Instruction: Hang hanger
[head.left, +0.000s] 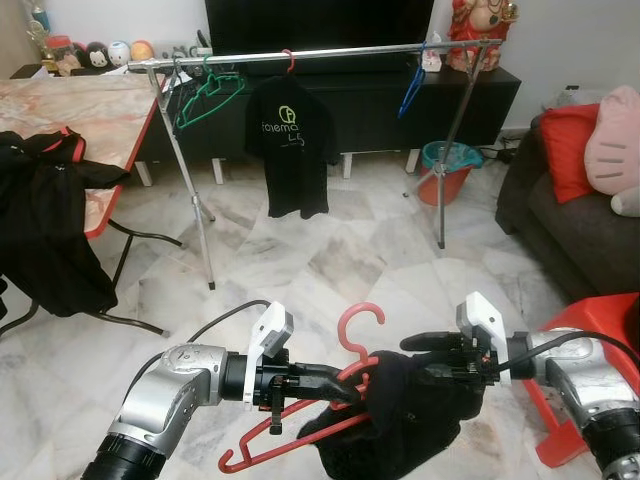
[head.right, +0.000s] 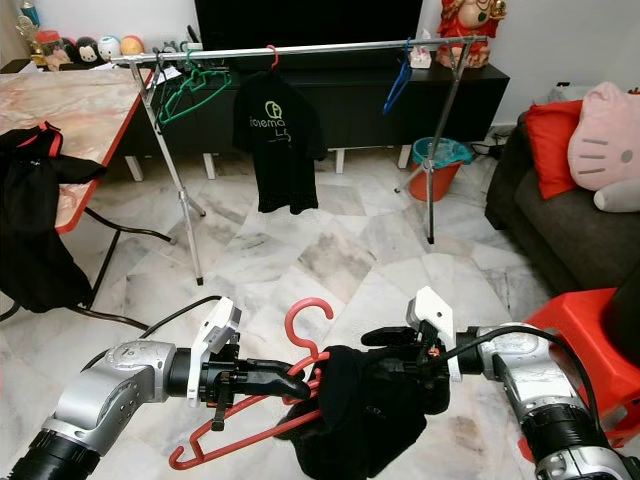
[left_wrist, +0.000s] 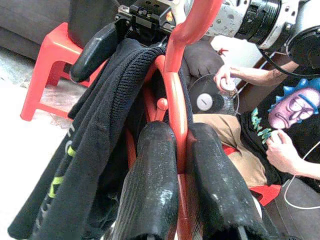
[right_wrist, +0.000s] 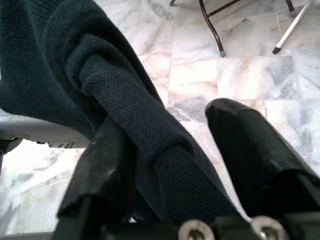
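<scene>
Your left gripper (head.left: 345, 388) has its fingers clamped on the red hanger (head.left: 300, 425), whose hook points up and whose long bar slants down toward your left. Your right gripper (head.left: 420, 352), fingers parted, has the black garment (head.left: 395, 430) draped between them.

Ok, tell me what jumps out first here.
The red hanger draped with a black garment, low in front, with the left gripper clamped on it and the right gripper at the cloth. Behind stands a clothes rail with a hung black T-shirt.
</scene>
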